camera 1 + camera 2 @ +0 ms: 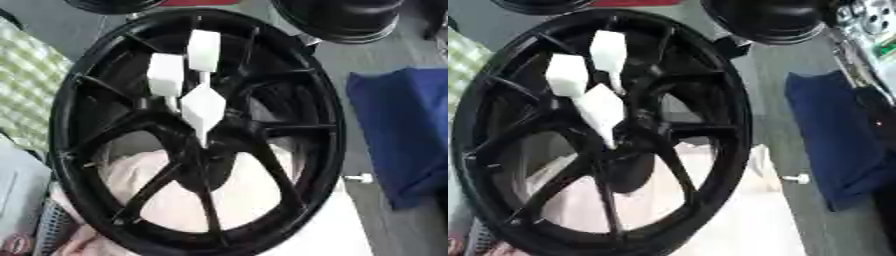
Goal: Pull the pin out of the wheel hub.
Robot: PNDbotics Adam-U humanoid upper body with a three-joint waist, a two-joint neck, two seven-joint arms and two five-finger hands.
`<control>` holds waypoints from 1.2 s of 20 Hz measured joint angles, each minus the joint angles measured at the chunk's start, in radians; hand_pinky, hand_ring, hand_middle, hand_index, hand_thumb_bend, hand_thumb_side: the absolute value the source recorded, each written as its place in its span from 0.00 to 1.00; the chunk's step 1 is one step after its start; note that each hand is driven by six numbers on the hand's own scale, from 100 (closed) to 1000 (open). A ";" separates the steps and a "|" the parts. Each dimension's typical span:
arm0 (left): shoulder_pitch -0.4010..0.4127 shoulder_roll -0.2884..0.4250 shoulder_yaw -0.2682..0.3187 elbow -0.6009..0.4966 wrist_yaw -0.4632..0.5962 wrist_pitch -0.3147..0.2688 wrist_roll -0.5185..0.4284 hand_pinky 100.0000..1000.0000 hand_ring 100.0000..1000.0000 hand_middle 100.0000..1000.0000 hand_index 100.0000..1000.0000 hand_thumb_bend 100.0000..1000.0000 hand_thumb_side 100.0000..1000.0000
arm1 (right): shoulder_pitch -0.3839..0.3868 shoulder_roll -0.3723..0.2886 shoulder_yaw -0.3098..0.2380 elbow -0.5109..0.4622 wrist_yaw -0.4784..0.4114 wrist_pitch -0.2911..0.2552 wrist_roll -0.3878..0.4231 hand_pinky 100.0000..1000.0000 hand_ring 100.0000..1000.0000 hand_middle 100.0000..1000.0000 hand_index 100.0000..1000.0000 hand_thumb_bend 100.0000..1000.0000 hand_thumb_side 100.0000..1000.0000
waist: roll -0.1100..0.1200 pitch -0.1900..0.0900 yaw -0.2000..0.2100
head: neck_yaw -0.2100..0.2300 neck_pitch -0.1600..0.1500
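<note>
Grey bench (367,55) carries black wheel hub (325,115) at centre; three white pins (203,107) stand in its middle. Blue cloth (398,135) at right edge. Neither hand visible, state unknown.

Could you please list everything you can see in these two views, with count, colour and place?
wheel: one, black, spoked, fills the centre.
pins: three white handled pieces, standing at the hub.
small part: one, white, beside the wheel's right rim.
cloth: one, dark blue, right side.
checked cloth: one, green and white, left edge.
pale sheet: one, pinkish white, under the wheel.
other wheels: two partly seen, black, along the top edge.
Robot's hands: neither shows in either view.
</note>
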 measured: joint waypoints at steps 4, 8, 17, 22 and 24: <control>-0.001 0.003 0.000 0.000 -0.001 -0.001 0.001 0.67 0.76 0.57 0.65 0.25 0.68 | 0.000 0.000 0.000 0.000 0.000 0.000 0.000 0.86 0.72 0.51 0.65 0.00 0.49 | 0.000 0.000 0.000 | 0.000 0.000; -0.015 0.048 0.000 0.000 -0.008 -0.015 -0.004 0.67 0.76 0.58 0.65 0.25 0.67 | 0.001 0.000 0.000 -0.004 0.001 0.000 0.000 0.86 0.72 0.51 0.65 0.00 0.49 | 0.004 0.001 0.000 | 0.003 0.000; -0.073 0.274 -0.006 -0.002 -0.037 -0.088 0.018 0.68 0.75 0.60 0.67 0.27 0.61 | 0.044 -0.002 -0.001 -0.043 0.036 0.000 -0.009 0.86 0.72 0.51 0.65 0.00 0.49 | -0.001 0.019 -0.011 | 0.014 -0.006; -0.083 0.432 -0.027 -0.005 -0.054 -0.101 -0.005 0.69 0.75 0.60 0.68 0.28 0.62 | 0.054 -0.002 -0.007 -0.049 0.045 0.001 -0.017 0.86 0.72 0.51 0.65 0.00 0.49 | -0.004 0.025 -0.018 | 0.012 -0.010; -0.098 0.505 -0.044 -0.005 -0.069 -0.089 -0.032 0.69 0.75 0.60 0.69 0.29 0.63 | 0.059 -0.002 -0.008 -0.050 0.048 0.000 -0.018 0.86 0.72 0.51 0.65 0.00 0.49 | -0.004 0.028 -0.020 | 0.011 -0.010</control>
